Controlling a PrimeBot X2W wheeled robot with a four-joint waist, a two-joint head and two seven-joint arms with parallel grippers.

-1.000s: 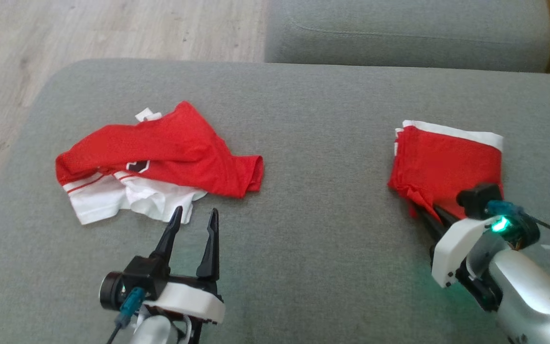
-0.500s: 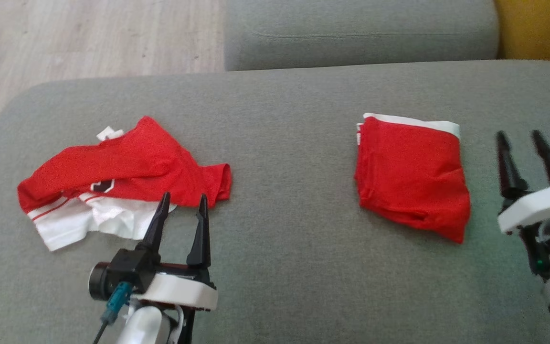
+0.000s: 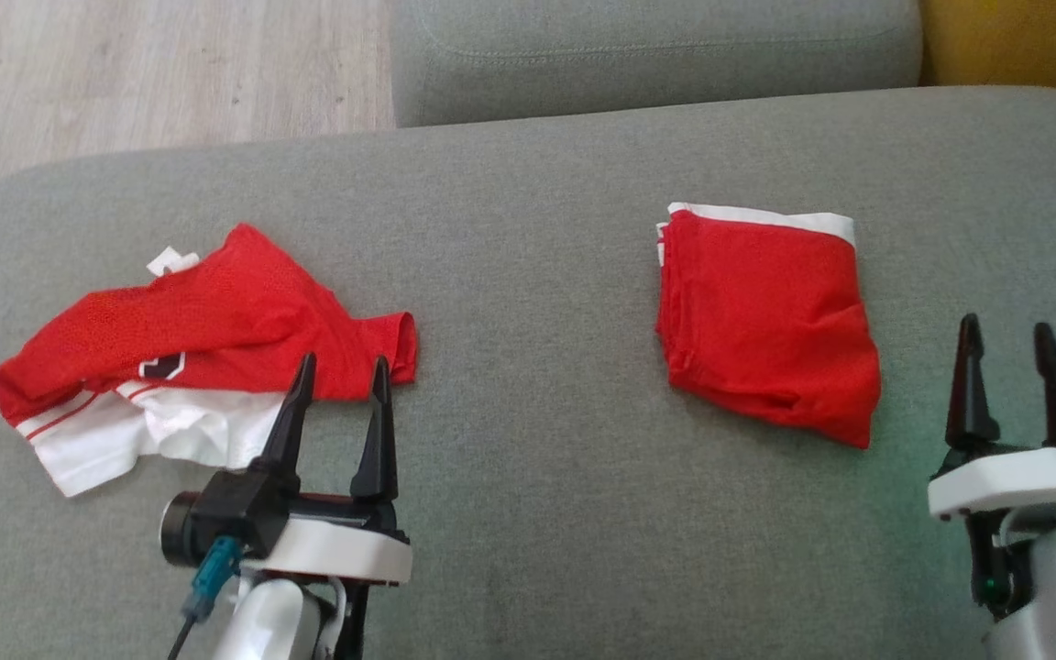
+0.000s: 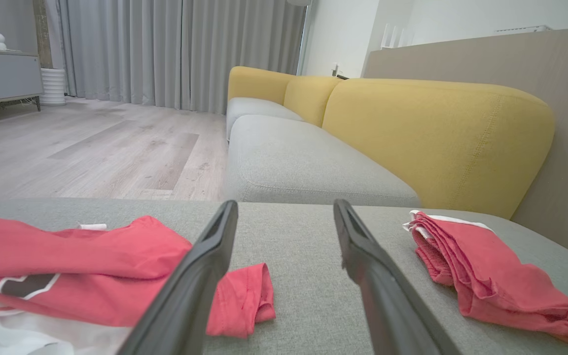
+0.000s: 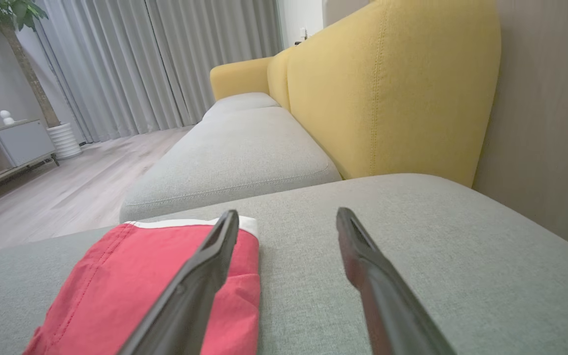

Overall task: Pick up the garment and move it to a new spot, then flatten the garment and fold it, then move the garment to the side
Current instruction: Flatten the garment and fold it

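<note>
While both hands stand open and empty, the crumpled red-and-white mesh jersey (image 3: 207, 357) lies on the grey sofa cushion (image 3: 537, 275), just ahead and to the left of the left hand (image 3: 344, 359), with its long axis running left to right. The right hand (image 3: 1006, 324) sits near the folded red garment (image 3: 766, 321), far right. The jersey's dark emblem and white tag show no readable writing.

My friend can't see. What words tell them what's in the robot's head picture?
A folded red garment lies on the right of a grey cushion, a crumpled red-and-white shirt on the left. The left gripper, open and empty, points at the shirt; the right gripper, also open and empty, sits beside the folded garment.
</note>
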